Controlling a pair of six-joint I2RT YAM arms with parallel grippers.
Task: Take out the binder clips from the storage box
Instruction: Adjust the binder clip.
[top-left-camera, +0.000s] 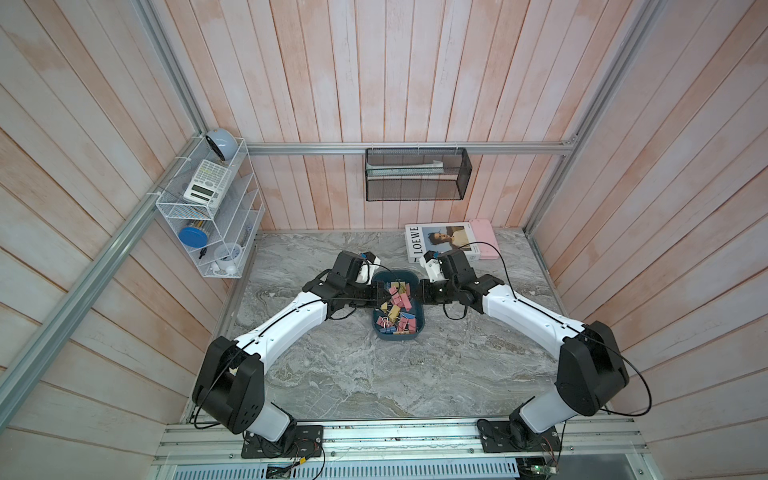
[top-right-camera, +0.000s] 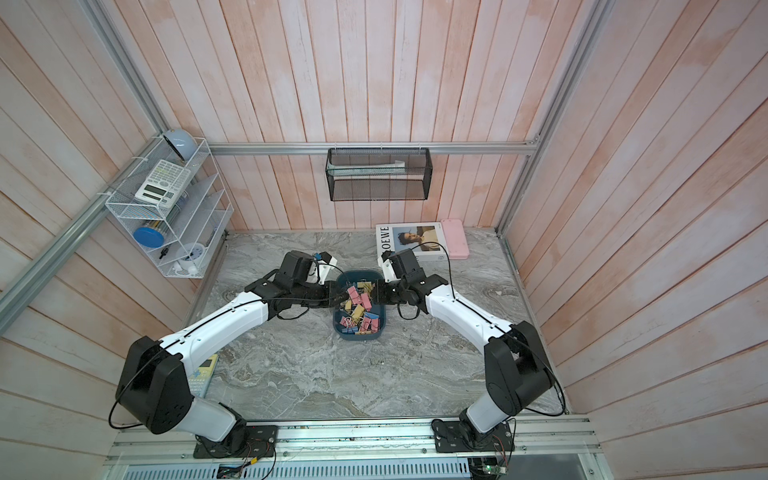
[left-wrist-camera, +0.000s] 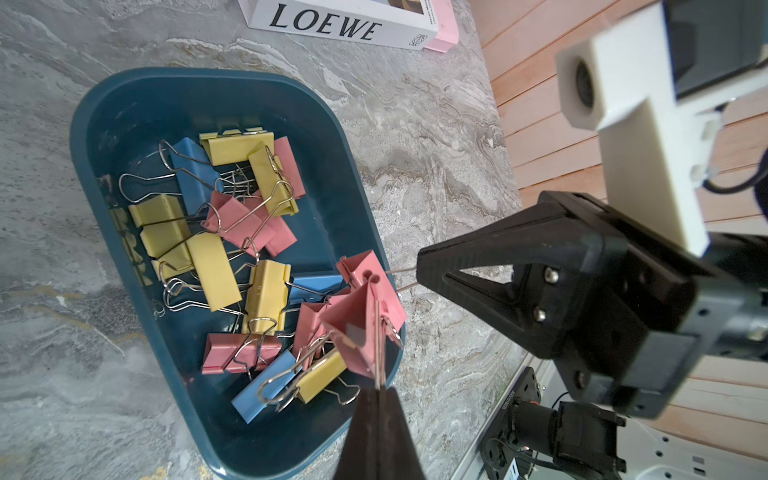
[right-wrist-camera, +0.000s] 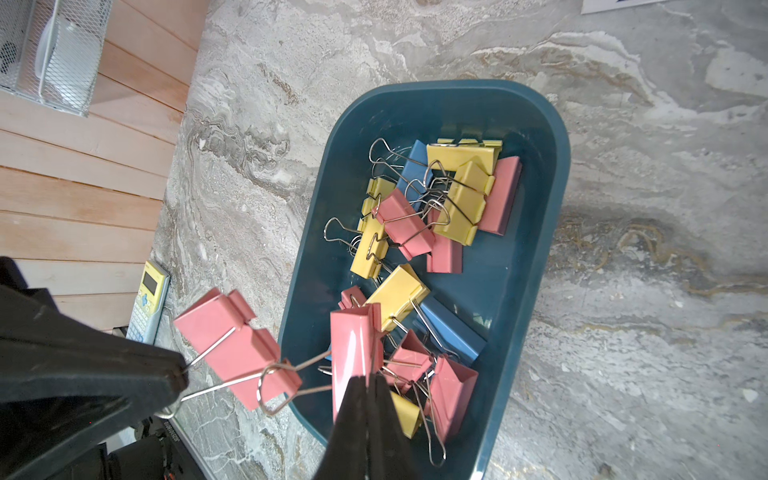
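The dark teal storage box (top-left-camera: 419, 332) (top-right-camera: 384, 326) sits mid-table with several pink, yellow and blue binder clips (left-wrist-camera: 212, 270) (right-wrist-camera: 461, 199) heaped inside. Both grippers meet just above its far half. My left gripper (left-wrist-camera: 378, 390) (top-left-camera: 384, 296) is shut on the wire handle of a pink clip (left-wrist-camera: 359, 328), which hangs over the box's edge. My right gripper (right-wrist-camera: 368, 379) (top-left-camera: 420, 291) is shut on the wire handle of another pink clip (right-wrist-camera: 353, 345). The two lifted clips hang close together and their wire handles cross.
A LOEWE book (top-left-camera: 440, 245) and a pink case (top-left-camera: 484, 243) lie at the back right. A black mesh basket (top-left-camera: 417, 174) hangs on the back wall, a white wire rack (top-left-camera: 212, 208) on the left wall. A calculator (top-right-camera: 203, 374) lies under the left arm.
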